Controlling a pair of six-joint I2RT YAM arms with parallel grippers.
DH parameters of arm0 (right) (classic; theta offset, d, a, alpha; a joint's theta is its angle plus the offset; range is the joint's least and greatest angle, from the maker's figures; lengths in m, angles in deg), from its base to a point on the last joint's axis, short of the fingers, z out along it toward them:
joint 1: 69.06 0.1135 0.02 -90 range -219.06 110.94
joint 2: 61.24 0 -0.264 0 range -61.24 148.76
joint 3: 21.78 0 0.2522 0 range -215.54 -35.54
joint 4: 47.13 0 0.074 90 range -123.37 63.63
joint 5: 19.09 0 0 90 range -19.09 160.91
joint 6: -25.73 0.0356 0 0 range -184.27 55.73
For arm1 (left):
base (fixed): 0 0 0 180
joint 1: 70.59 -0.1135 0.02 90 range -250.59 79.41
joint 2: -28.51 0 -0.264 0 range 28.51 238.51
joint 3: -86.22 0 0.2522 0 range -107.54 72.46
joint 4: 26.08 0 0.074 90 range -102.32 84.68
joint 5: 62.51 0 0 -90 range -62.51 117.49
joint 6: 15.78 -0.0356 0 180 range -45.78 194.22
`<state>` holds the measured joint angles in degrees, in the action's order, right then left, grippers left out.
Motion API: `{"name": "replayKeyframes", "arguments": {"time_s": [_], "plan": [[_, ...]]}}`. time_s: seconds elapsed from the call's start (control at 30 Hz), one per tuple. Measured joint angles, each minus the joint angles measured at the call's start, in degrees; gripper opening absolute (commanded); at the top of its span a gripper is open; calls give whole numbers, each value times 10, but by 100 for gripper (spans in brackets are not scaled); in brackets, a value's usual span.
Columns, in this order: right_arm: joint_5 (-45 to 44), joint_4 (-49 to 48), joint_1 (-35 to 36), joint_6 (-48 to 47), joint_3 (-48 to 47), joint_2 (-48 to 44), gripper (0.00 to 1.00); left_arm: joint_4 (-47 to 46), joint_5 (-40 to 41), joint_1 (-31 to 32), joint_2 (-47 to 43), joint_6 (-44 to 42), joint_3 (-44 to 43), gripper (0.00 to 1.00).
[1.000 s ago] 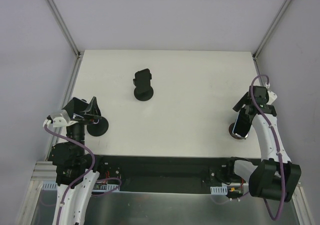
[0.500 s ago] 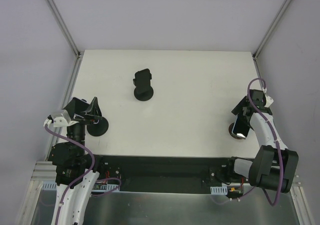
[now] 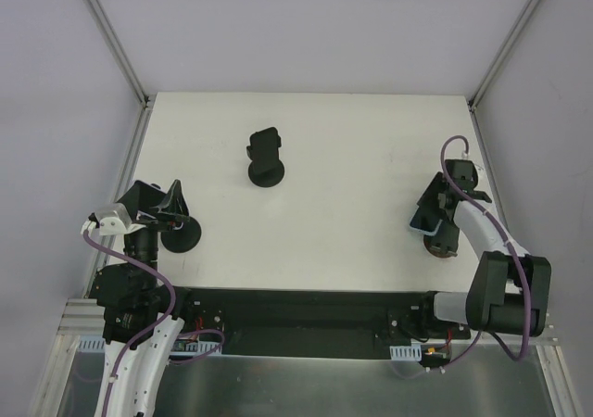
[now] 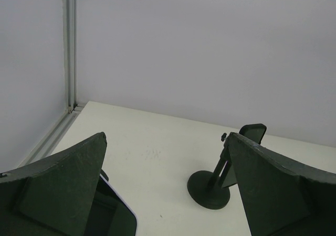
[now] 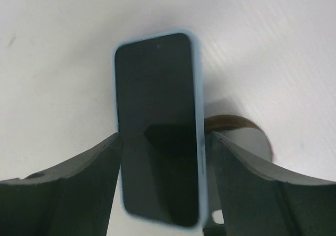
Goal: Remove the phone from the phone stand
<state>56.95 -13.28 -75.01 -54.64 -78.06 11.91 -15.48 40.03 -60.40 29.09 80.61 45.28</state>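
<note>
Phone [image 5: 157, 126], in its pale blue case, stands between the fingers of my right gripper [image 5: 165, 135], its dark, blank screen facing my wrist camera. Both fingers lie against its long edges, so I have it clamped. Just behind it, toward my right finger, sits the phone stand [image 5: 247, 141] with its round base on the table [image 3: 352, 157]. The phone's lower end is in view, but I cannot tell whether it touches the stand.

My left gripper [image 4: 167, 136] hangs with its jaws spread wide and nothing between them. Ahead of it, just inside the right fingertip, a black stand [image 4: 210, 186] rests upright on a round foot, well apart from me. Under my left finger lies a dark slab with a pale rim [image 4: 118, 212]; I cannot tell what it is. From above, a round black foot [image 3: 181, 236] sits just beside this gripper.

The table is a matt off-white sheet, with faint scuffs ahead of my left fingers. Plain pale grey walls [image 4: 210, 47] close it in at the far side and at both flanks, and aluminium posts [image 3: 111, 37] run up from its far corners.
</note>
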Motion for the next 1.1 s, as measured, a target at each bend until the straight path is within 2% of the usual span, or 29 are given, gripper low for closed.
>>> {"name": "replayKeyframes", "arguments": {"time_s": [0.03,0.13,0.27,0.3,0.33,0.4,0.43,0.5,0.53,0.7,0.87,1.1], "plan": [[10,-6,11,1,-4,7,40,0,0,0,0,0,0,99],[26,-23,40,4,-18,27,34,0,0,0,0,0,0,99],[29,-31,52,1,-19,29,38,0,0,0,0,-1,0,99],[29,-31,54,-1,-19,28,42,0,0,0,0,-1,0,99],[28,-31,54,-3,-19,26,58,0,0,0,0,-1,0,99],[26,-30,55,-5,-19,21,75,0,0,0,0,-1,0,99],[24,-29,55,-9,-19,17,90,0,0,0,0,-1,0,99],[23,-22,55,-11,-24,14,100,0,0,0,0,-1,0,99],[22,-17,55,-12,-30,15,96,0,0,0,0,-1,0,99],[25,16,53,-7,-91,50,96,0,0,0,0,-1,0,99],[25,47,45,13,-169,147,96,0,0,0,0,-1,0,99],[26,81,22,37,-183,218,96,0,0,0,0,-1,0,99]]}}
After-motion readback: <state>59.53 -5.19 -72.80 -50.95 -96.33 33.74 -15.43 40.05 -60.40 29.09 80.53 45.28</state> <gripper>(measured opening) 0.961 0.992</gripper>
